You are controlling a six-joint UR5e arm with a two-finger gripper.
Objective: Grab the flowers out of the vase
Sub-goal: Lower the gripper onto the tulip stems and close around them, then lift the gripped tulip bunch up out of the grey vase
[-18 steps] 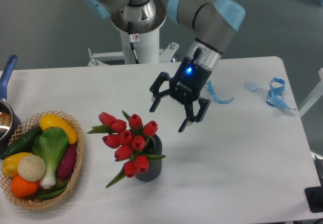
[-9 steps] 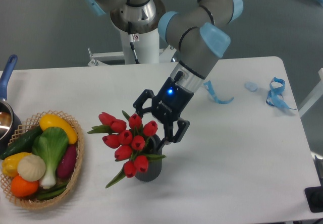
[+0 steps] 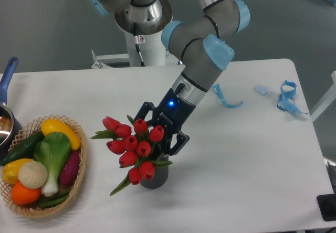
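Gripper [image 3: 157, 136] now down at the flowers [image 3: 134, 144], lower and further left than half a second ago.
Arm reaches down-left from the base, wrist tilted; jaws spread wide, straddling the top right buds, nothing clamped. Flowers sit in the vase [image 3: 157, 175] mid-table, unmoved. Wicker basket [image 3: 79, 183] of toy vegetables at left.

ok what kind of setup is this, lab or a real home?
Looks like a lab bench: a robot arm on a pedestal at a plain white table, with staged props, toy vegetables in a basket and tulips in a vase.
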